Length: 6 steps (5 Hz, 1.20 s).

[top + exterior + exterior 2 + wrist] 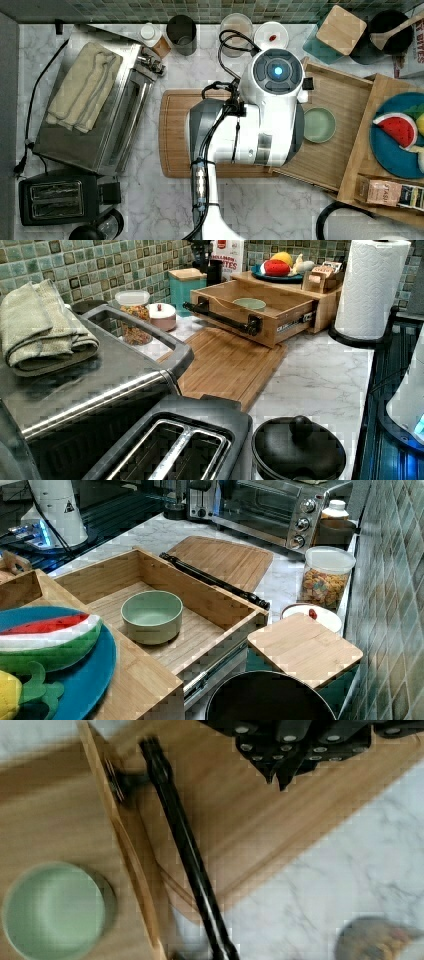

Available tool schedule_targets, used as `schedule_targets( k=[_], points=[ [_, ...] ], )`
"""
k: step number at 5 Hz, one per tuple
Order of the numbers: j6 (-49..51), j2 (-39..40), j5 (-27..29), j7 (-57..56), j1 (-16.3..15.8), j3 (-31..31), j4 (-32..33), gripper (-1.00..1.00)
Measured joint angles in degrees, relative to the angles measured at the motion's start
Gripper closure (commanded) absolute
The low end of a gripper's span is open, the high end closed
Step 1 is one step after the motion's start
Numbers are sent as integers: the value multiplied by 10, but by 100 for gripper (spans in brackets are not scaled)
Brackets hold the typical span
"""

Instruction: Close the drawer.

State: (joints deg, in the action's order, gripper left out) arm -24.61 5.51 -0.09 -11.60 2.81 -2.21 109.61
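The light-wood drawer (335,155) (280,302) (200,597) (50,810) stands pulled out of its stand, over the end of the brown cutting board (175,135) (225,365). A black bar handle (222,319) (215,582) (185,850) runs along its front. A pale green bowl (319,125) (151,615) (52,912) sits inside. My gripper (279,777) hangs over the cutting board, outside the drawer front and clear of the handle, shut with nothing in it. In the top view my arm (260,120) covers the drawer front.
A toaster oven (95,110) with a folded towel and a toaster (50,200) stand beyond the board. A paper towel roll (372,287) stands beside the stand. A blue plate of toy fruit (400,135) rests on the stand top. Jars (132,315) line the tiled wall.
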Motion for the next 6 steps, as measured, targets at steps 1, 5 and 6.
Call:
schedule_targets(
  k=[1, 5, 6],
  points=[
    [-44, 5, 0, -27, -3, 0, 22, 100],
    [-114, 116, -60, 17, -24, 4, 18, 100],
    [-178, 138, -62, 17, -21, 4, 31, 100]
  ],
)
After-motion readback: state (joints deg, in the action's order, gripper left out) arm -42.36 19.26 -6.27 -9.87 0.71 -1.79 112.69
